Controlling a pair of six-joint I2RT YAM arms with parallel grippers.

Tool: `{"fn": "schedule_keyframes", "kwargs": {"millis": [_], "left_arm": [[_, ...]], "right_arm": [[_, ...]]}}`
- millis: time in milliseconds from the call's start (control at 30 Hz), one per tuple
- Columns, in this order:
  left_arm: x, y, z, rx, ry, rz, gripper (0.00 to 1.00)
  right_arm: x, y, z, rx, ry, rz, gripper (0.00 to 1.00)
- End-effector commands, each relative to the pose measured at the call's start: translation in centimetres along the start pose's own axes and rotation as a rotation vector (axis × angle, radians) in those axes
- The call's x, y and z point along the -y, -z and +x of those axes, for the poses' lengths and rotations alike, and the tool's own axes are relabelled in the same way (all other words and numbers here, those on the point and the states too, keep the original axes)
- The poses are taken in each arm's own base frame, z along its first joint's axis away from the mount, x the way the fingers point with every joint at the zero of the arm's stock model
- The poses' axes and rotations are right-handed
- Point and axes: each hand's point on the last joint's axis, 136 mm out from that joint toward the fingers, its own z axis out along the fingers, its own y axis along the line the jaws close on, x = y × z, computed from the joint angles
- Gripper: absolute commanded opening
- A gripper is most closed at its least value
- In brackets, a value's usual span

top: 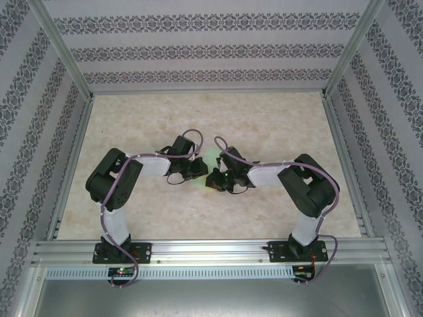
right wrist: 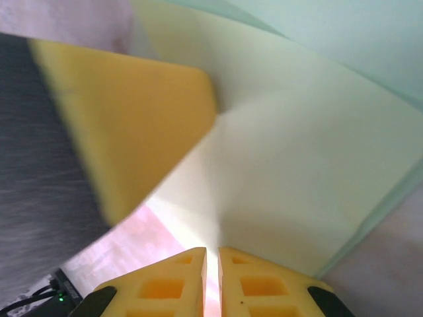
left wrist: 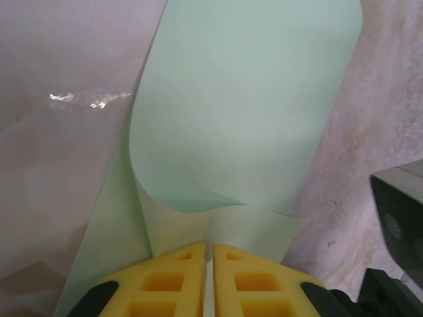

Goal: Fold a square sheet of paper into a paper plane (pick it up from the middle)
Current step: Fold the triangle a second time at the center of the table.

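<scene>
From above I see the pale green sheet of paper (top: 213, 160) at the middle of the bench (top: 264, 119), with both arms bent inward to meet over it. My left hand (left wrist: 209, 247) is slightly open at the sheet's near edge, which curls up off the bench into its yellow fingers (left wrist: 172, 271). The rest of the sheet curls over on itself. My right hand (right wrist: 211, 252) is slightly open at a lifted flap of the same sheet, its fingers all but touching. Close in front of it, one left-hand finger (right wrist: 132, 125) sits against that flap, blurred.
</scene>
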Motion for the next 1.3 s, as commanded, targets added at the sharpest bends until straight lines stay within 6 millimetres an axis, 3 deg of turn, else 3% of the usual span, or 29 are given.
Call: {"fn": "schedule_keyframes", "kwargs": {"millis": [0,133,233,300,433,600,867,1033,1267], "left_arm": [[0.3,0.8,-0.2,0.011,-0.012,-0.006,0.16],[2.4,2.0,-1.1,0.053,-0.037,0.057,0.23],[2.8,2.7,-1.1,0.064,-0.033,0.058,0.27],[2.9,2.8,-0.9,0.057,-0.028,0.065,0.24],[2.3,2.3,-0.2,0.022,-0.009,0.053,0.14],[1.7,1.3,0.0,-0.001,-0.001,0.055,0.08],[0.0,-0.5,-0.7,-0.003,-0.003,0.002,0.07],[-1.3,-0.1,-1.9,0.036,0.001,-0.045,0.08],[-2.6,0.3,-3.5,0.058,0.019,-0.054,0.08]], "right_arm": [[1.9,-0.5,1.1,-0.027,0.004,0.056,0.13],[2.6,-0.5,1.3,-0.031,-0.007,0.062,0.13],[2.5,-0.3,1.2,-0.026,-0.009,0.053,0.13],[2.5,-0.4,1.1,-0.024,-0.009,0.052,0.13],[2.4,-0.4,1.0,-0.021,-0.008,0.049,0.13],[2.3,-0.5,1.0,-0.028,-0.006,0.044,0.13],[2.7,-0.5,1.4,-0.041,-0.004,0.061,0.12],[4.0,-0.5,2.0,-0.057,-0.013,0.105,0.05],[4.8,-0.7,2.6,-0.076,-0.017,0.125,0.03]]}}
